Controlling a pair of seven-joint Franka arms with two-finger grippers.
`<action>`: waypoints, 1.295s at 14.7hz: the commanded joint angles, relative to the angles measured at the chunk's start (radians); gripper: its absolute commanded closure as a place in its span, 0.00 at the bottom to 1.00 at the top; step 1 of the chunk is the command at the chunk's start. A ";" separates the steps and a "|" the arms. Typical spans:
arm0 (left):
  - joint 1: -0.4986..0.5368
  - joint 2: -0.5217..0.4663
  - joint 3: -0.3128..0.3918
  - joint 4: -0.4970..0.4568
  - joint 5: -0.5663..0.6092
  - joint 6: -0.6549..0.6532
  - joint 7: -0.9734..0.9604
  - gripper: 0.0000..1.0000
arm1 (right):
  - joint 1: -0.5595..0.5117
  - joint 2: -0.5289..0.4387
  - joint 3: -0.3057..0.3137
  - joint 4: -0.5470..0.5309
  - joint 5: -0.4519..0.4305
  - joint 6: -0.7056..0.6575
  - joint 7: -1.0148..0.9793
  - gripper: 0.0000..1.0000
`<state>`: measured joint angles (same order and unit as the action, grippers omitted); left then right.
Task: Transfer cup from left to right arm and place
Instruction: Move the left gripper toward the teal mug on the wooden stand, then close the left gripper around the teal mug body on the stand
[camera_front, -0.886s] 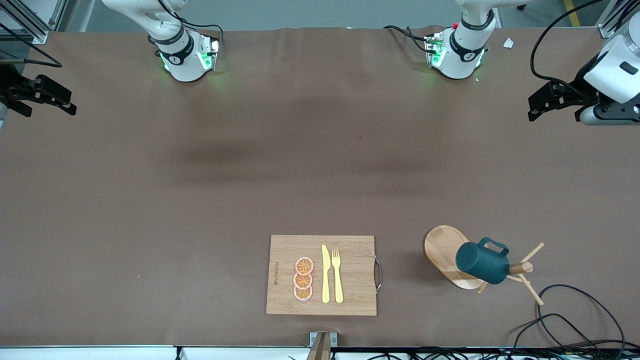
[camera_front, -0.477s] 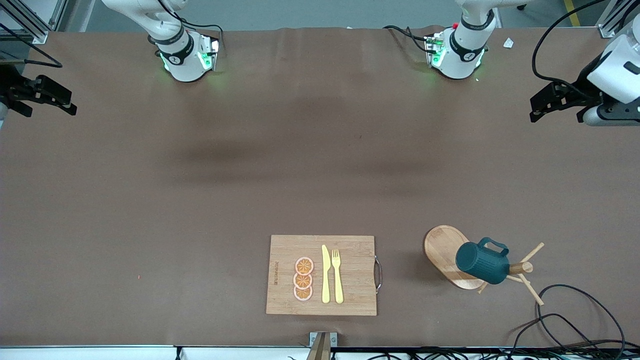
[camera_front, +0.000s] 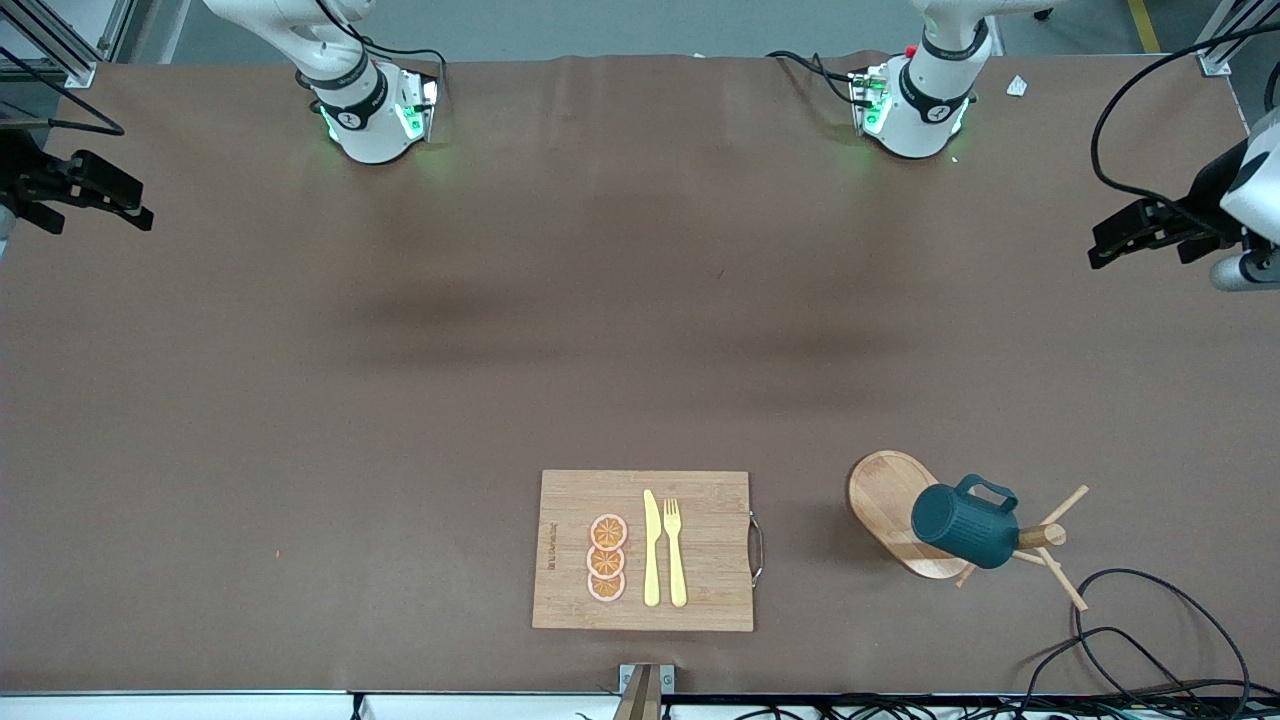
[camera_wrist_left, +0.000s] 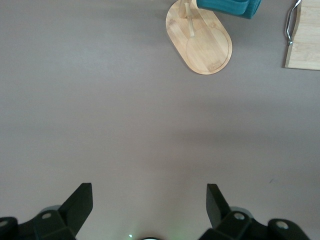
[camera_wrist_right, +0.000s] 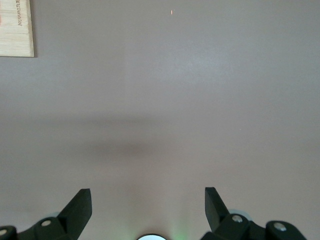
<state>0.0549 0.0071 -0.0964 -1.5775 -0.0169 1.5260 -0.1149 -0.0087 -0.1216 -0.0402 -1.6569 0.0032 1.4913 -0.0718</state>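
Clearly both grippers hold nothing; the left gripper (camera_front: 1105, 243) hangs over the table's left-arm end, fingers (camera_wrist_left: 80, 202) spread wide; the right gripper (camera_front: 135, 205) waits likewise spread; the cup (camera_front: 965, 525) hangs on the wooden stand (camera_front: 885, 505) beside the cutting board (camera_front: 700, 500).

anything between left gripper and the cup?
Nothing: bare brown table between the left gripper, jaws open, and the cup hung on its wooden rack. Front and left wrist views both show it.
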 joint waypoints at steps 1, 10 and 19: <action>0.002 0.083 -0.003 0.100 -0.064 -0.013 -0.160 0.00 | -0.016 -0.007 0.006 -0.007 0.008 0.000 -0.019 0.00; -0.001 0.229 0.000 0.097 -0.233 0.331 -0.667 0.00 | -0.016 -0.007 0.006 -0.007 0.008 0.000 -0.019 0.00; -0.013 0.393 -0.003 0.091 -0.347 0.657 -1.094 0.00 | -0.016 -0.007 0.006 -0.007 0.006 0.000 -0.019 0.00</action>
<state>0.0472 0.3722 -0.1004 -1.5026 -0.3404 2.1558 -1.1452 -0.0090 -0.1216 -0.0406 -1.6579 0.0031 1.4913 -0.0725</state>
